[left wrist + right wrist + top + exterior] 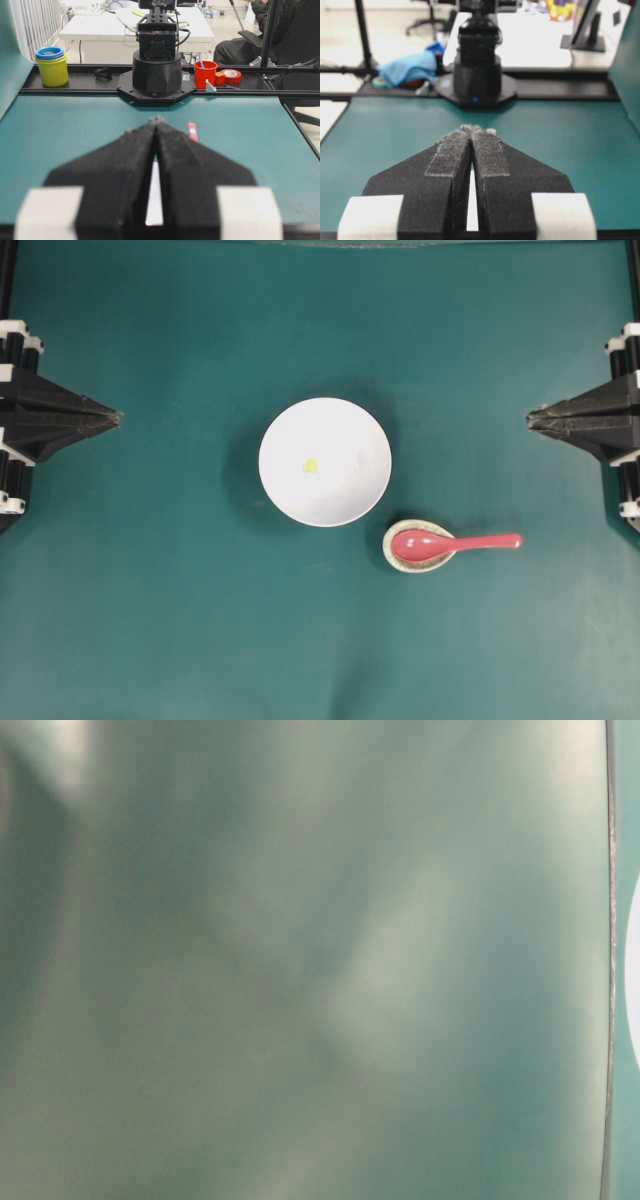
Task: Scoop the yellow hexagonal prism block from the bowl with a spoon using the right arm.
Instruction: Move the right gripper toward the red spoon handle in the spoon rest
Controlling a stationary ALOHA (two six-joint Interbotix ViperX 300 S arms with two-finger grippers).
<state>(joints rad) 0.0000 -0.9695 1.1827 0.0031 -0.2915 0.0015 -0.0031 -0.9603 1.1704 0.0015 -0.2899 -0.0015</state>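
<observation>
Near the middle of the table [150, 640], a wide, plain white bowl [340, 490] sits upright on the dark teal cover. In its hollow, a little off centre toward the left edge of the table, lies the yellow hexagonal prism block [311, 466], a tiny pale yellow-green speck against the white. Just beside the bowl, toward the near right, a small oval cream dish [393, 552] carries the scoop of the spoon [450, 543], glossy pink-red, its short straight handle pointing toward the table's right edge. The left end effector [118, 418] waits at the left edge and the right end effector [530, 418] at the right edge, each with its black wedge fingers pressed together and holding nothing, both well apart from the bowl. The teal cover shows faint creases. Beyond the table's far rail in the left wrist view stand a yellow tub [52, 70], a red cup [205, 74] and rolls of red tape [231, 76]. The table-level view is mostly blurred teal.
</observation>
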